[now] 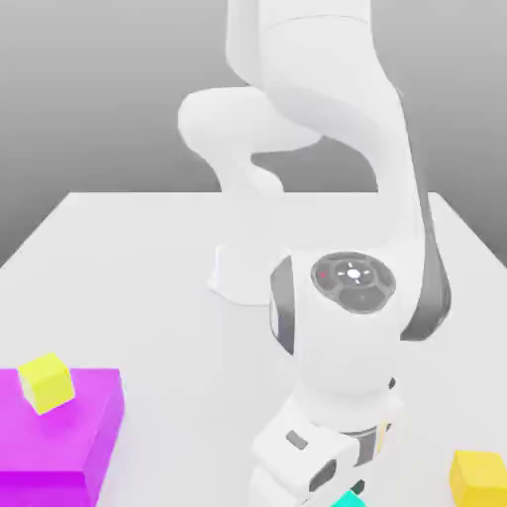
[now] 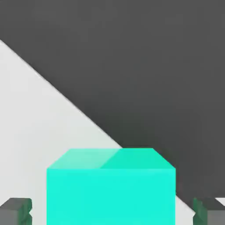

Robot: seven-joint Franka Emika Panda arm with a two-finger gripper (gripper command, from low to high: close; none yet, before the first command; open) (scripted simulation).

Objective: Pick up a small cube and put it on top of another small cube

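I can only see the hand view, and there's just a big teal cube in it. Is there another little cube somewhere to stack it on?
Observer: Yes, an orange-yellow cube sits on the table at the exterior view's lower right, apart from the teal cube.
Operator: Is anything else on the table?
Observer: A lemon-yellow cube rests on top of a big flat magenta block at the exterior view's lower left.
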